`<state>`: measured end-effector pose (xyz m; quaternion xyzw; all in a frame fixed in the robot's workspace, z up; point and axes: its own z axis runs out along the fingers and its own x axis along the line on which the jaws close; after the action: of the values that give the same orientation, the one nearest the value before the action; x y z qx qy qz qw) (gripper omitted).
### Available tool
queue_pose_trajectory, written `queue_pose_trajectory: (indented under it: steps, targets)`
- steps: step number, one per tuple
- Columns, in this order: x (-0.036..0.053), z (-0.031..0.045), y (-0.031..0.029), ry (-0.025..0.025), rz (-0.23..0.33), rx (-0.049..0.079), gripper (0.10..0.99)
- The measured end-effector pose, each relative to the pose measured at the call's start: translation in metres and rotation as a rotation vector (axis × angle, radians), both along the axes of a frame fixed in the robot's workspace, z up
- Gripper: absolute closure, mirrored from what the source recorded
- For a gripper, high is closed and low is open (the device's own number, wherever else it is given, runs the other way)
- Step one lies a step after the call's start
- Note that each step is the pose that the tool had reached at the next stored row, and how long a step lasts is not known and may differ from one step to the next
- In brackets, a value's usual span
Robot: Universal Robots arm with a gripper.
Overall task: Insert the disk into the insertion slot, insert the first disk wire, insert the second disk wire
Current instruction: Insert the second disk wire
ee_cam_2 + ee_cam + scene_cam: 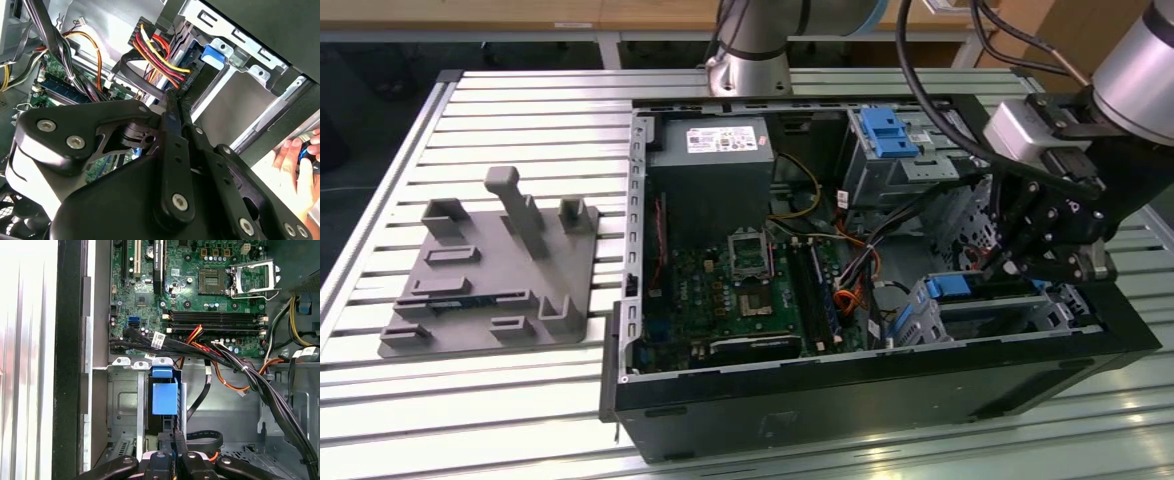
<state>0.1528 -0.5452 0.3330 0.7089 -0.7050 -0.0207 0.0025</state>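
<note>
The disk sits inside the insertion slot [1007,312], the low silver cage at the case's corner near the exterior view's right. Its blue carrier end [947,286] faces the motherboard, and the carrier [165,397] also shows in the first wrist view. My gripper [1021,265] hangs over the other end. Its fingers [176,450] are pressed together on the connector of a black flat disk wire [135,75], which loops away from the tips. A bundle of red, yellow and orange wires [162,55] ends in a black connector beside the fingertips [170,117].
The open computer case [854,390] lies on a slatted metal table [520,390], with a grey fixture plate [480,280] at the exterior view's left. A taller cage with a blue clip [887,130] stands at the back. Loose cables [240,365] cross the motherboard [200,285]. A person's hand [292,152] is beyond the case wall.
</note>
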Motion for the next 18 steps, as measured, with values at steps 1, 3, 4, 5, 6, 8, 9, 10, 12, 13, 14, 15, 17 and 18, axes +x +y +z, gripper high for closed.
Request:
queue_pose_trajectory:
  steps: [1,3,4,5,6,8,9,10,12,13,14,15,17,18]
  targets:
    - [0.0000,-0.0009,0.0000,0.0000,0.000,0.001,0.937]
    - [0.0002,-0.0012,0.0000,0.0000,-0.001,0.000,0.937]
    - [0.0004,-0.0014,0.0000,0.0000,-0.001,0.000,0.937]
    - [0.0006,-0.0018,0.0000,0.0000,-0.001,0.000,0.937]
    - [0.0008,-0.0024,0.0000,0.0001,-0.001,0.000,0.937]
    - [0.0013,-0.0037,-0.0001,0.0000,-0.001,0.000,0.937]
    - [0.0014,-0.0046,-0.0003,0.0001,-0.001,0.000,0.937]
    - [0.0015,-0.0051,-0.0006,0.0000,-0.001,0.000,0.937]
    - [0.0016,-0.0056,-0.0009,0.0003,-0.001,0.000,0.937]
    - [0.0017,-0.0050,-0.0009,0.0003,-0.001,0.001,0.925]
    - [0.0017,-0.0033,-0.0008,0.0005,-0.001,0.002,0.867]
    - [0.0017,0.0000,-0.0009,0.0006,-0.001,0.001,0.867]
    - [0.0017,0.0087,-0.0009,0.0006,-0.001,0.001,0.804]
    - [0.0016,0.0132,-0.0009,0.0006,-0.001,0.001,0.804]
